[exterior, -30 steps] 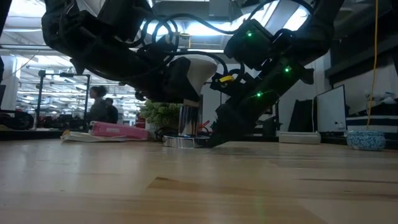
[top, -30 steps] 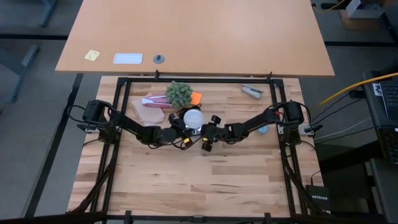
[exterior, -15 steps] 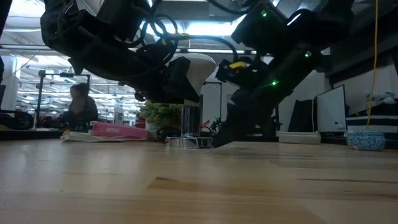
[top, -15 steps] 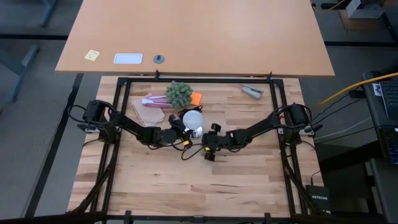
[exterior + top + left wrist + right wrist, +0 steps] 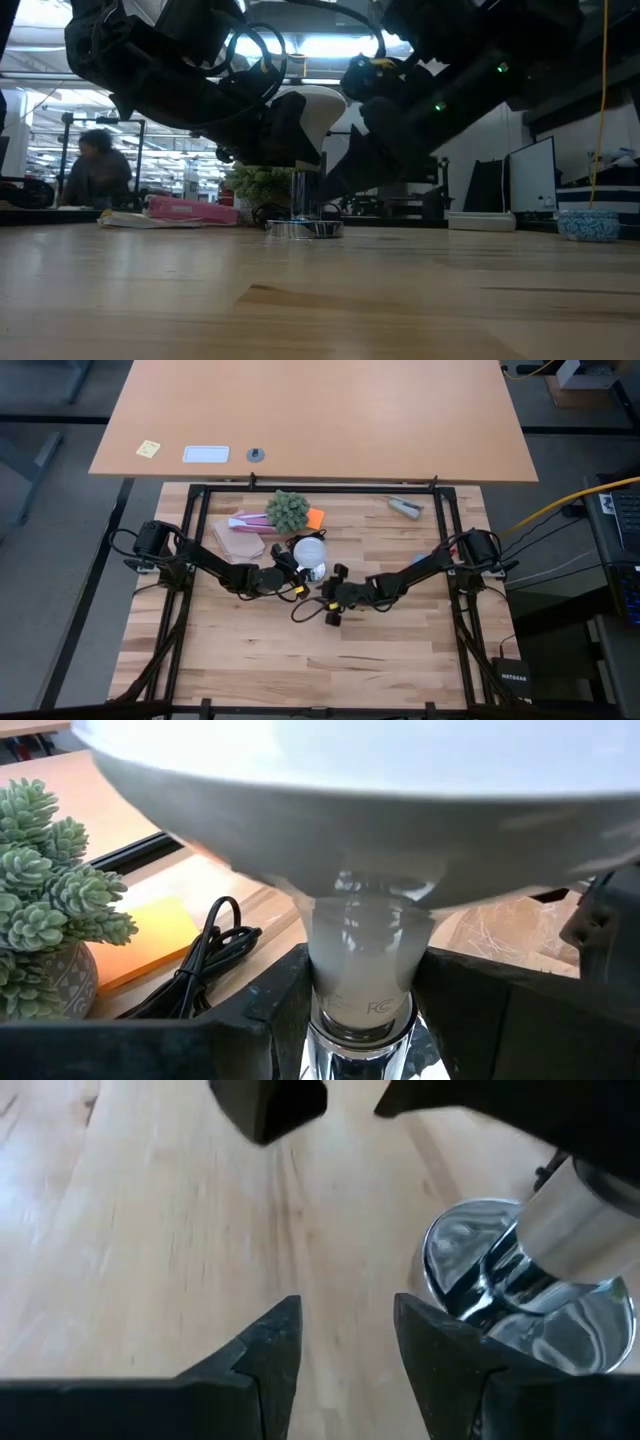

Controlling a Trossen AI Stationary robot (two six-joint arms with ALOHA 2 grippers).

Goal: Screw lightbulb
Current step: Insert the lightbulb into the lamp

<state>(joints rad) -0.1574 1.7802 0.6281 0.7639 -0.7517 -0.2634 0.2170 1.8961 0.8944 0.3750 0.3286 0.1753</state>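
while my left gripper clamps the lightbulb by its neck (fragile, slick, light), the right gripper hangs part-open, holding nothing.

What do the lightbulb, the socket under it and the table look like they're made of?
Lightbulb: matte frosted white dome, plastic or glass, hard to tell; its neck looks glossy and carries small printed marks. Socket: shiny polished metal, seemingly chrome, since it mirrors its surroundings. Table: light wood, butcher-block style, with visible grain and joined strips.
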